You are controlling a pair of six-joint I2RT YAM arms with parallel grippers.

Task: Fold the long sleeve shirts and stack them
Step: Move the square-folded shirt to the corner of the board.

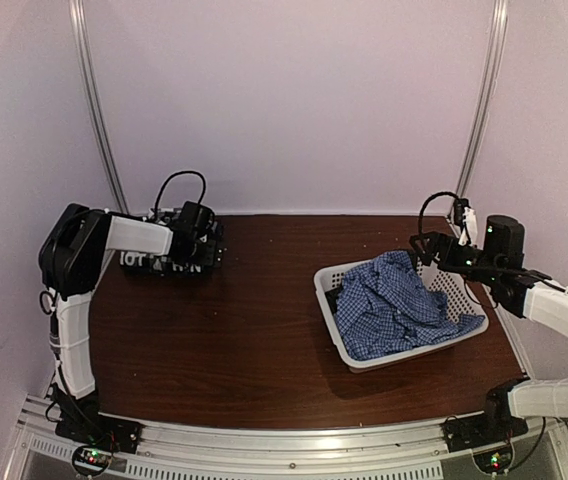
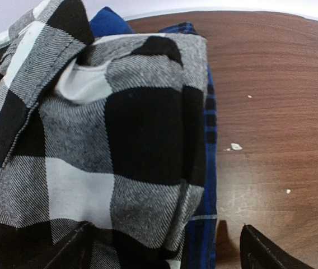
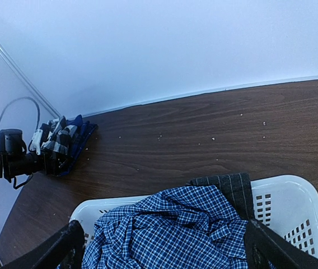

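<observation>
Blue check shirt (image 1: 394,305): crumpled in white basket (image 1: 330,300) at table's right, over a charcoal shirt (image 3: 229,188); no clear long axis.
Right gripper (image 3: 167,249): poised above, jaws wide, empty.
Best approach: likely pinch collar or shoulder and lift it out alone.
Plaid shirt (image 2: 125,129): folded atop far-left stack, collar end apparently away from left gripper (image 2: 164,246), whose jaws are apart, holding nothing.

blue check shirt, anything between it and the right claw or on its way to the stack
Nothing visible between the open right claw and the shirt; it lies topmost in the basket. The table across to the stack is bare apart from specks, but the open left claw sits over the stack.
</observation>
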